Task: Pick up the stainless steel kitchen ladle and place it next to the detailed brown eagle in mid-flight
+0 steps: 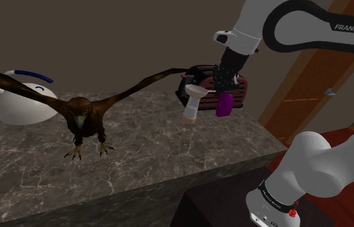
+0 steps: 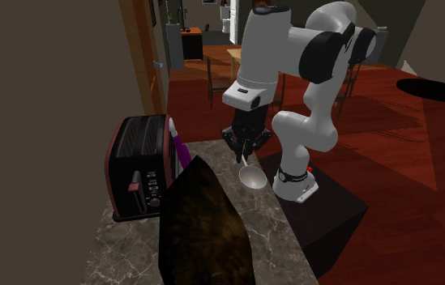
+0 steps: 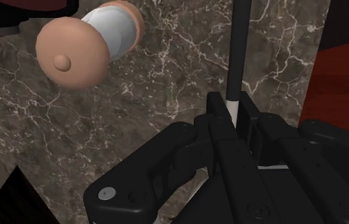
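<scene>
The brown eagle (image 1: 85, 122) stands with its wings spread on the dark marble counter (image 1: 156, 148). In the second exterior view one of the eagle's wings (image 2: 200, 227) looms close to the camera. My gripper (image 2: 245, 152) hangs above the counter's end by the stand, shut on the ladle's thin handle (image 3: 236, 57). The ladle's silvery bowl (image 2: 251, 178) sticks out from the fingers toward the eagle, well above the counter. In the shoulder view the gripper (image 1: 224, 82) is well to the right of the eagle, in front of the toaster. The wrist view has the gripper (image 3: 232, 105) clasping the handle.
A dark red and black toaster (image 2: 139, 166) stands behind the gripper, with a purple thing (image 1: 224, 103) beside it. A white and peach bottle-like thing (image 3: 87, 44) lies near the ladle. A white teapot (image 1: 24, 103) sits behind the eagle's wing. The counter drops off toward the stand.
</scene>
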Tool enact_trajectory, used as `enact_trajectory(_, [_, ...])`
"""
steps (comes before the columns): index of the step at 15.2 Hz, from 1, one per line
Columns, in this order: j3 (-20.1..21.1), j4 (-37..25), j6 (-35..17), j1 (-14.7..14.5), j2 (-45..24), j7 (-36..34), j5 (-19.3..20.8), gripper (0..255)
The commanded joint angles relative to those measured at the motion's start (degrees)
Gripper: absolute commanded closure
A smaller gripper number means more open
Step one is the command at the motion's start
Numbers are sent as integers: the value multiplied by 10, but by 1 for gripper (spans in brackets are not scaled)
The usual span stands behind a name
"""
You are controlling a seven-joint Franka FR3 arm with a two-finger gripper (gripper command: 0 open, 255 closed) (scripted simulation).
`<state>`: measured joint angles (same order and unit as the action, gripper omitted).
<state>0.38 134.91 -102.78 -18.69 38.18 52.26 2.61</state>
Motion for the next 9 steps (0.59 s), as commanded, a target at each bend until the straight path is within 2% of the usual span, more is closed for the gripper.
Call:
enact_trajectory(1, [0, 17, -15, 0, 3, -1, 0, 255])
enact_trajectory(9, [0, 80, -76, 0, 4, -4, 1, 255])
